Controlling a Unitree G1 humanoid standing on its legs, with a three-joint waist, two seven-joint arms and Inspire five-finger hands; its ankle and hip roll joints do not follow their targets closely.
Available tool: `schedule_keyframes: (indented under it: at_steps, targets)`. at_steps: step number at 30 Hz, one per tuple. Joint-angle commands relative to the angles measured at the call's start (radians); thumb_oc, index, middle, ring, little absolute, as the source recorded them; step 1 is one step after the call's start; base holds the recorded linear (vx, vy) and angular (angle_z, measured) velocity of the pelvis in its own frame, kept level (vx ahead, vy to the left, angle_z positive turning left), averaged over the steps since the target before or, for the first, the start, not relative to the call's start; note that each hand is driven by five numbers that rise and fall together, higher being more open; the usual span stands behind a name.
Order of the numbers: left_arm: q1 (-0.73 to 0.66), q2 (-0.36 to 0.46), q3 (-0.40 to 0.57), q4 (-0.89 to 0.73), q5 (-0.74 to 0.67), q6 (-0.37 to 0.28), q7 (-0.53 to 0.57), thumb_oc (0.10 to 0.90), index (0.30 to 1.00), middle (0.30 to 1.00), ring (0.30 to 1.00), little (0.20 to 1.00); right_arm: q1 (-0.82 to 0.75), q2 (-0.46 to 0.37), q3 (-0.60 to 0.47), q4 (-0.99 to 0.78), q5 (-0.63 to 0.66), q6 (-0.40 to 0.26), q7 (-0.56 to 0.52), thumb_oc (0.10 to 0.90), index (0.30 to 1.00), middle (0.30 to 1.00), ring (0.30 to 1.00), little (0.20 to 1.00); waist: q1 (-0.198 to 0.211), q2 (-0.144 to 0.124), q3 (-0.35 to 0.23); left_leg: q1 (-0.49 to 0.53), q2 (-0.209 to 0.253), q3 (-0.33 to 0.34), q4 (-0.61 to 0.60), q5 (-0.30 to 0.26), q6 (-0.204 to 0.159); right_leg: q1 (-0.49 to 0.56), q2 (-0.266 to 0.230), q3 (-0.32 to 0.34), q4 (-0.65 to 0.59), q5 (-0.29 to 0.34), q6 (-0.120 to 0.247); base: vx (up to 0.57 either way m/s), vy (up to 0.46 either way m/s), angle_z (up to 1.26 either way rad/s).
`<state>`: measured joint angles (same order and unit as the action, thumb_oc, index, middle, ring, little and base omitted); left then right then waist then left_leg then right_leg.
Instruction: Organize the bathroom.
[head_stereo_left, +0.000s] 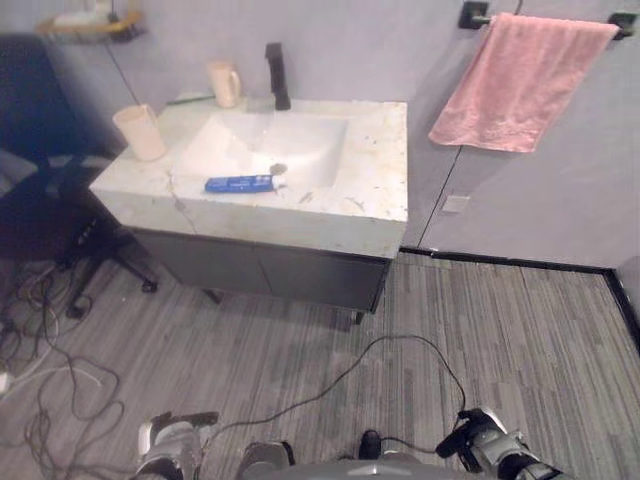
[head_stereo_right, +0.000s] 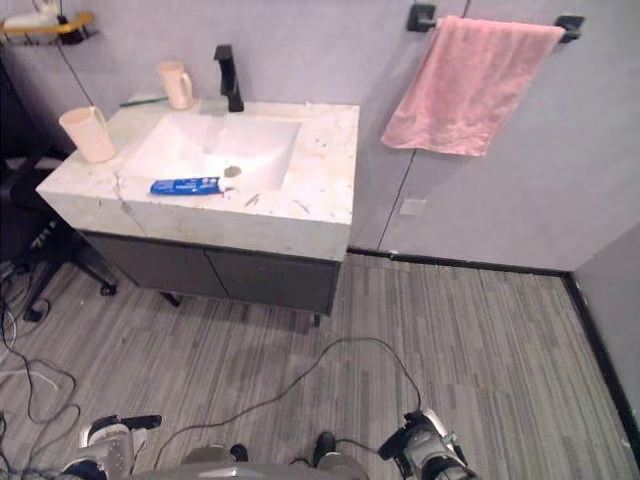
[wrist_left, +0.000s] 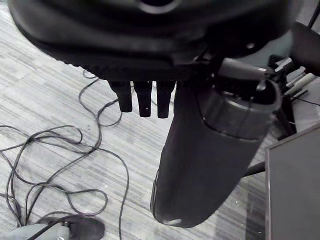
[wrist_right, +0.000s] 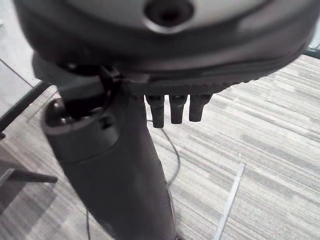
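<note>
A blue toothpaste tube (head_stereo_left: 240, 183) lies on the marble counter (head_stereo_left: 375, 150) at the front rim of the white basin (head_stereo_left: 270, 140). One beige cup (head_stereo_left: 141, 132) stands at the counter's left corner. A second, handled cup (head_stereo_left: 225, 84) stands at the back beside the black faucet (head_stereo_left: 276, 75), with a green toothbrush (head_stereo_left: 192, 98) lying next to it. A pink towel (head_stereo_left: 520, 85) hangs askew on the wall bar at the right. My left hand (wrist_left: 200, 165) and right hand (wrist_right: 120, 185) hang low over the floor, fingers straight and holding nothing, far from the counter.
A black office chair (head_stereo_left: 40, 180) stands left of the vanity, with loose cables (head_stereo_left: 50, 390) on the floor beneath it. A small wall shelf (head_stereo_left: 95, 25) with items sits at the upper left. Striped grey flooring (head_stereo_left: 480, 330) lies between me and the dark cabinet (head_stereo_left: 260, 268).
</note>
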<state>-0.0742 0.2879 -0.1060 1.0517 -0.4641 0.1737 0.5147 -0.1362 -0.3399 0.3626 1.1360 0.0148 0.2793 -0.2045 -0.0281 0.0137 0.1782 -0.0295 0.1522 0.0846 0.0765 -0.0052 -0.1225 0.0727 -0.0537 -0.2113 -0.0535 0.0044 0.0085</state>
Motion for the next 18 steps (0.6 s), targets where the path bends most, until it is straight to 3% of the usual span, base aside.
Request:
schedule_keyframes:
  at_steps: [1,3,4,6,7,8,9,11,13,14,15,17,18]
  targets:
    - [-0.028,0.078,0.0,-0.001,0.075,-0.019,0.027,0.8,0.9,0.9,0.9,0.9,0.002,-0.079,-0.017,0.009,0.008,0.012,-0.028,0.8,0.9,0.9,0.9,0.9,-0.006,0.017,0.01,-0.053,0.071,-0.027,-0.164,0.202,0.004,0.04,0.015,0.063,0.149,-0.126,0.068,0.27,0.27,-0.17]
    - [-0.029,0.095,0.008,0.007,0.113,-0.002,0.016,0.8,0.9,0.9,0.9,0.9,0.031,-0.09,-0.046,0.011,0.01,0.014,-0.034,0.8,0.9,0.9,0.9,0.9,-0.017,0.031,0.011,-0.085,0.082,-0.001,-0.164,0.191,0.005,0.072,-0.005,0.065,0.168,-0.165,0.083,0.32,0.377,-0.22]
    - [-0.029,0.106,0.012,0.01,0.104,0.004,0.015,0.8,0.9,0.9,0.9,0.9,0.032,-0.09,-0.051,0.017,0.002,0.013,-0.035,0.8,0.9,0.9,0.9,0.9,-0.014,0.028,0.01,-0.07,0.075,-0.024,-0.164,0.173,0.012,0.074,-0.023,0.083,0.186,-0.172,0.092,0.36,0.482,-0.42]
    - [-0.039,0.136,0.031,0.021,0.108,0.014,0.004,0.8,0.9,0.9,0.9,0.9,0.025,-0.086,-0.054,0.03,-0.019,0.002,-0.03,0.8,0.9,0.9,0.9,0.9,-0.008,0.024,0.01,-0.078,0.05,-0.065,-0.073,0.146,0.016,0.071,-0.052,0.115,0.215,-0.175,0.112,0.27,0.435,-0.75]
    - [-0.051,0.156,0.031,0.034,0.113,0.025,-0.003,0.8,0.9,0.9,0.9,0.9,0.027,-0.082,-0.062,0.028,-0.02,0.001,-0.04,0.8,0.9,0.9,0.9,0.9,-0.007,0.016,0.012,-0.095,0.027,-0.058,0.004,0.115,0.025,0.069,-0.084,0.112,0.229,-0.163,0.127,0.19,0.319,-0.95]
    - [-0.051,0.156,0.031,0.034,0.113,0.024,-0.003,0.8,0.9,0.9,0.9,0.9,0.027,-0.082,-0.062,0.028,-0.02,0.001,-0.04,0.8,0.9,0.9,0.9,0.9,-0.007,0.015,0.011,-0.096,0.026,-0.058,0.006,0.113,0.025,0.069,-0.085,0.112,0.229,-0.163,0.127,0.25,0.407,-0.95]
    - [-0.063,0.178,0.024,0.052,0.108,0.037,-0.012,0.8,0.9,0.9,0.9,0.9,0.035,-0.077,-0.058,0.006,-0.015,0.001,-0.048,0.8,0.9,0.9,0.9,0.9,-0.006,0.002,0.01,-0.104,-0.005,-0.061,0.043,0.08,0.047,0.051,-0.123,0.111,0.248,-0.129,0.152,0.14,0.23,-0.62]
    - [-0.068,0.186,0.021,0.055,0.119,0.047,-0.011,0.8,0.9,0.9,0.9,0.9,0.04,-0.074,-0.056,-0.004,-0.007,-0.002,-0.056,0.8,0.9,0.9,0.9,0.9,-0.003,-0.006,0.008,-0.099,-0.018,-0.055,0.044,0.068,0.061,0.044,-0.144,0.115,0.259,-0.103,0.164,0.16,0.263,-0.35]
    - [-0.069,0.188,0.016,0.056,0.115,0.066,0.005,0.8,0.9,0.9,0.9,0.9,0.046,-0.068,-0.064,-0.015,-0.009,-0.022,-0.062,0.8,0.9,0.9,0.9,0.9,0.004,-0.019,-0.002,-0.081,-0.045,-0.04,0.027,0.048,0.087,0.012,-0.19,0.123,0.303,-0.016,0.179,0.13,0.225,-0.28]
    - [-0.069,0.188,0.016,0.056,0.115,0.066,0.005,0.8,0.9,0.9,0.9,0.9,0.046,-0.068,-0.064,-0.015,-0.009,-0.022,-0.062,0.8,0.9,0.9,0.9,0.9,0.004,-0.019,-0.002,-0.081,-0.045,-0.04,0.027,0.048,0.087,0.012,-0.19,0.123,0.303,-0.016,0.179,0.09,0.203,-0.35]
    - [-0.063,0.19,0.02,0.055,0.117,0.072,0.011,0.8,0.9,0.9,0.9,0.9,0.048,-0.063,-0.067,-0.018,-0.024,-0.035,-0.061,0.8,0.9,0.9,0.9,0.9,0.009,-0.016,-0.005,-0.057,-0.056,-0.02,0.009,0.035,0.101,-0.045,-0.217,0.115,0.385,0.034,0.183,0.07,0.167,-0.35]
    - [-0.054,0.19,0.029,0.048,0.105,0.083,0.025,0.8,0.9,0.9,0.9,0.9,0.047,-0.059,-0.069,-0.018,-0.048,-0.044,-0.053,0.8,0.9,0.9,0.9,0.9,0.011,-0.009,-0.004,-0.02,-0.055,0.009,-0.014,0.031,0.103,-0.098,-0.225,0.104,0.419,0.061,0.183,0.09,0.141,-0.86]
    - [-0.048,0.19,0.035,0.044,0.087,0.092,0.045,0.8,0.9,0.9,0.9,0.9,0.043,-0.054,-0.06,-0.014,-0.053,-0.048,-0.049,0.8,0.9,0.9,0.9,0.9,0.01,-0.005,-0.005,0.01,-0.047,0.029,-0.036,0.035,0.094,-0.126,-0.194,0.084,0.352,0.053,0.181,0.09,0.015,-0.82]
